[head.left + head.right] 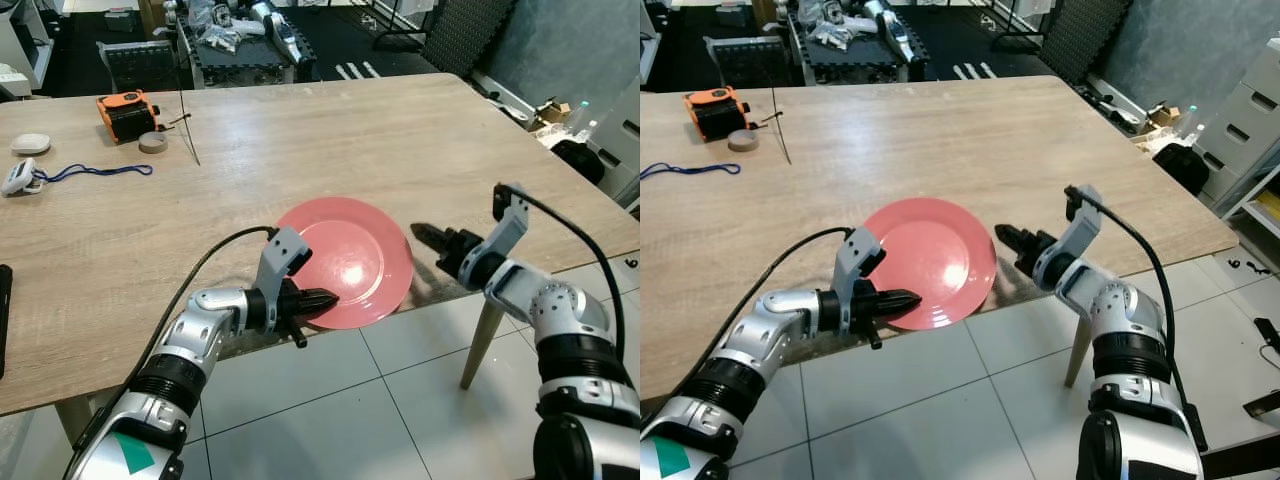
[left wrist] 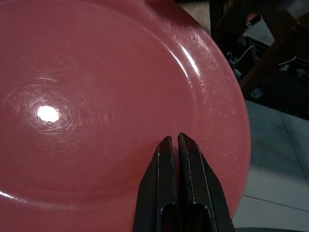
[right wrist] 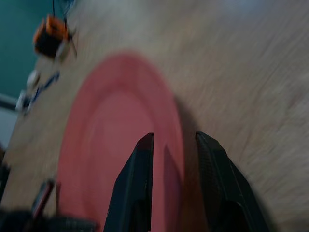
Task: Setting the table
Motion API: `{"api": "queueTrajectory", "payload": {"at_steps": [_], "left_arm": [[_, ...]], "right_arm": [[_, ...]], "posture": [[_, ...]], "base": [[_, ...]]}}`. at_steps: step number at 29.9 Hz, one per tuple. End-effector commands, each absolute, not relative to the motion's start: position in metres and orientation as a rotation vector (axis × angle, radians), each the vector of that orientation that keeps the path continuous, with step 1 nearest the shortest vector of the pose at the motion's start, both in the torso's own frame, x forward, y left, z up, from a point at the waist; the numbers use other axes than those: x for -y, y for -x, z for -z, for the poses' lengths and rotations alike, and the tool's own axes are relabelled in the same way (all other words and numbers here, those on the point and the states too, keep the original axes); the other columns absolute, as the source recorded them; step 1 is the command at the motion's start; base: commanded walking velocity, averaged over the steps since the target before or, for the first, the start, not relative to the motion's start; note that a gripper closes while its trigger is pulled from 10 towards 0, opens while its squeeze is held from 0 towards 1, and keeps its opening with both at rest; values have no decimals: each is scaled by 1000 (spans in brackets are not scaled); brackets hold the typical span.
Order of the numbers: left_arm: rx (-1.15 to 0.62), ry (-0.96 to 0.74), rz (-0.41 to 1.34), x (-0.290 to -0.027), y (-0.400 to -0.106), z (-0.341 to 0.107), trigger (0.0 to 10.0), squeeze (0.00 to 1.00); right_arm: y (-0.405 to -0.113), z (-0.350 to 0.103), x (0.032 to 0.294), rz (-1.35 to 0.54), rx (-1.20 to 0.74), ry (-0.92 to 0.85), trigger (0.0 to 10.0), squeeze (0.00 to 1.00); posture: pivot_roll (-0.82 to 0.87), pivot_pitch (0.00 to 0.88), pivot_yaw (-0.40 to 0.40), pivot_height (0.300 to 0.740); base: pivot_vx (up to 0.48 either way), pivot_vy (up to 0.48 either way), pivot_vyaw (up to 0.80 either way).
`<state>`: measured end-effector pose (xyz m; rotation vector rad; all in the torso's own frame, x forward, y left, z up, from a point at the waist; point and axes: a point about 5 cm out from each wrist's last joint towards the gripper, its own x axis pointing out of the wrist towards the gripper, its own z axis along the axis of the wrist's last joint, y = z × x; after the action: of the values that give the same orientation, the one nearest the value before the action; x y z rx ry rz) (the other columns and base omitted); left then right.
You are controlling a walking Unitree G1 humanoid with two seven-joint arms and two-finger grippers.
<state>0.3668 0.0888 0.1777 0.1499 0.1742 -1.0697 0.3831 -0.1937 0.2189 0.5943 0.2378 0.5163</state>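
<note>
A red plate (image 1: 350, 255) lies on the wooden table (image 1: 300, 140), its near rim hanging over the front edge. My left gripper (image 1: 330, 297) is shut, with its fingertips pressed together and lying over the plate's near-left rim; the left wrist view shows both fingers (image 2: 166, 150) above the plate's surface (image 2: 96, 96). My right gripper (image 1: 420, 232) is open at the plate's right side, just off the rim and pointing at it. In the right wrist view its two fingers (image 3: 137, 164) are spread in front of the plate (image 3: 111, 145).
An orange device (image 1: 127, 113), a tape roll (image 1: 153, 142), white gadgets (image 1: 30, 144) and a blue cord (image 1: 95, 170) lie at the table's far left. A table leg (image 1: 483, 335) stands below my right arm. Tiled floor (image 1: 330, 420) lies in front.
</note>
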Motion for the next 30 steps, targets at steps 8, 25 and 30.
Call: {"api": "queueTrajectory", "payload": {"at_steps": [8,25,30], "left_arm": [[-400,-130,1036,-100,-354,-128,10000,0],[-397,-131,1034,-101,-355,-128,10000,0],[-393,-129,1034,-100,-355,-129,10000,0]], "right_arm": [[-377,-195,196,-541,-350,-516,10000,0],[-369,-191,179,-667,-387,-516,9765,0],[-363,-187,165,-719,-414,-524,3137,0]], "posture": [[-105,272,-7,740],[-104,266,-5,740],[-104,261,-4,740]], "base": [[0,0,0],[0,0,0],[0,0,0]]}}
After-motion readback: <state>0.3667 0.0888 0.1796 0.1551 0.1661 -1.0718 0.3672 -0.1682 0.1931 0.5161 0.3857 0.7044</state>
